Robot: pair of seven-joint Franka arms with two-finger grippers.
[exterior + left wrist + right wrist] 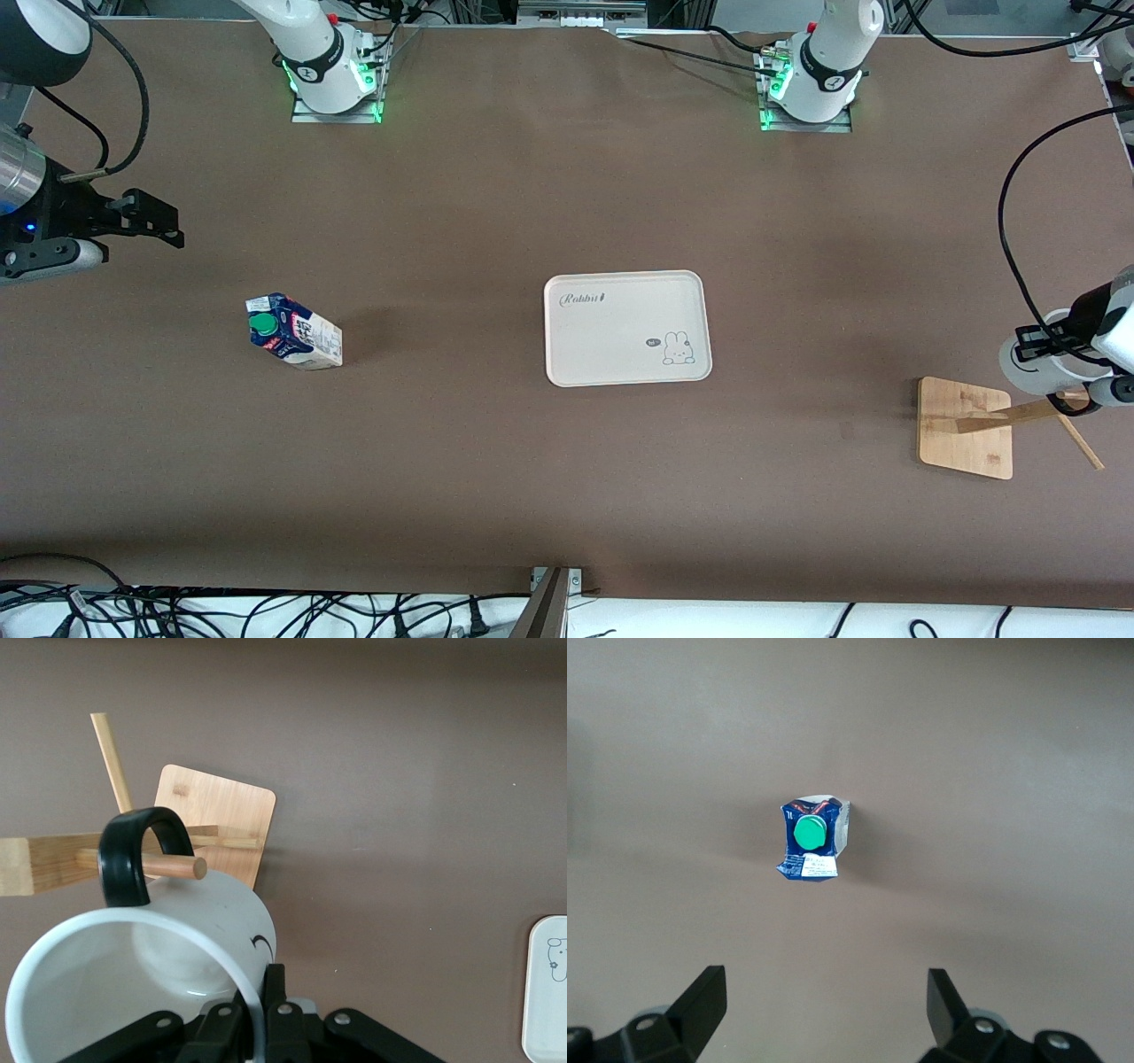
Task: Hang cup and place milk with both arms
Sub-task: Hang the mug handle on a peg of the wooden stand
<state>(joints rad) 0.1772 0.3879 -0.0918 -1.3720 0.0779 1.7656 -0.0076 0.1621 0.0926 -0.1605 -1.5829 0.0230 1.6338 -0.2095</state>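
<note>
The cup (1028, 365) is white with a black loop handle (133, 855). In the left wrist view the cup (133, 974) has its handle threaded onto a wooden peg (173, 868) of the rack (964, 427). My left gripper (257, 992) is shut on the cup's rim, over the rack at the left arm's end of the table (1054, 346). The milk (292, 332) stands on the table toward the right arm's end, green cap up. My right gripper (151, 220) hangs open and empty above it, with the milk (812, 840) between and ahead of its fingers (827, 992).
A white tray (627, 328) with a rabbit drawing lies at the table's middle; its edge shows in the left wrist view (545, 992). The rack has a bamboo base, a leaning post (44, 864) and a second peg (1083, 443). Cables lie along the table's near edge.
</note>
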